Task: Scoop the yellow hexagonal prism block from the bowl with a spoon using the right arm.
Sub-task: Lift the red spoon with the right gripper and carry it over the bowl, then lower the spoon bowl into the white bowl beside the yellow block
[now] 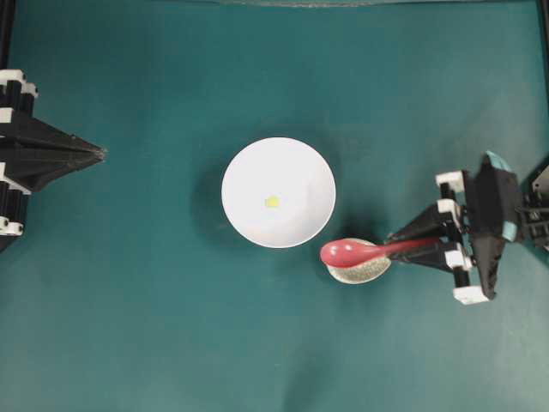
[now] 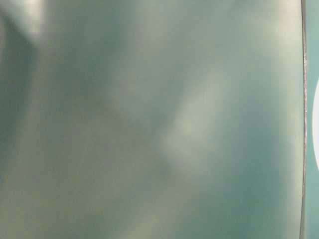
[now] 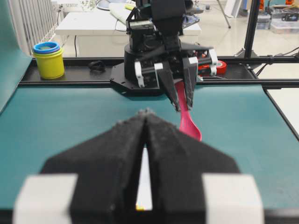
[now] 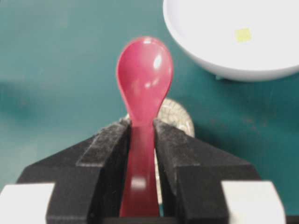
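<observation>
Nearest the right edge of the desk, the right gripper (image 4: 142, 140) was clamped on the handle of the red spoon (image 1: 356, 251), its scoop raised over the small speckled dish (image 1: 364, 273). Beyond it, at the middle of the desk, sat the white bowl (image 1: 244, 215) with the tiny yellow block (image 1: 272, 202) lying near its centre, well apart from the spoon. To scoop well, I judged the spoon should dip inside the near rim, slide its lip low under the block, then level before lifting. Farthest off, at the left edge, the left gripper (image 1: 101, 154) had its fingers pressed together, holding nothing
</observation>
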You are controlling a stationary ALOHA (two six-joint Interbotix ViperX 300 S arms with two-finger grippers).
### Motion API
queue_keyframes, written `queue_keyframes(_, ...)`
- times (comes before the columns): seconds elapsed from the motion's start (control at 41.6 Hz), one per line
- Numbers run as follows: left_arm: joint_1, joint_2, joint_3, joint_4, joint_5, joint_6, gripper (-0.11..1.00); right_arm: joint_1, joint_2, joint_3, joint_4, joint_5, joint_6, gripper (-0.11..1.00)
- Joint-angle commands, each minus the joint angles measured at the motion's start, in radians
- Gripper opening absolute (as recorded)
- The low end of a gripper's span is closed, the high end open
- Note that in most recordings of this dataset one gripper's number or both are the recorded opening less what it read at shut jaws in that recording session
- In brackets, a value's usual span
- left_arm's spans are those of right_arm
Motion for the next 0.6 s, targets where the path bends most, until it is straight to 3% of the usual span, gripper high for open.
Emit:
queue_keyframes(0.0,0.002,0.009,-0.015,0.003,-0.003,0.002,0.0,-0.054,-0.044,-0.077,-0.003,0.147,-0.031,0.24)
queue_keyframes(0.24,0.002,0.009,-0.014,0.003,-0.003,0.0,0.0,-0.192,-0.043,-0.242,-0.009,0.437,-0.095,0.24)
queue_keyframes(0.577,0.002,0.009,-0.015,0.003,-0.002,0.0,0.0,-0.307,0.091,-0.436,-0.054,0.704,-0.097,0.24)
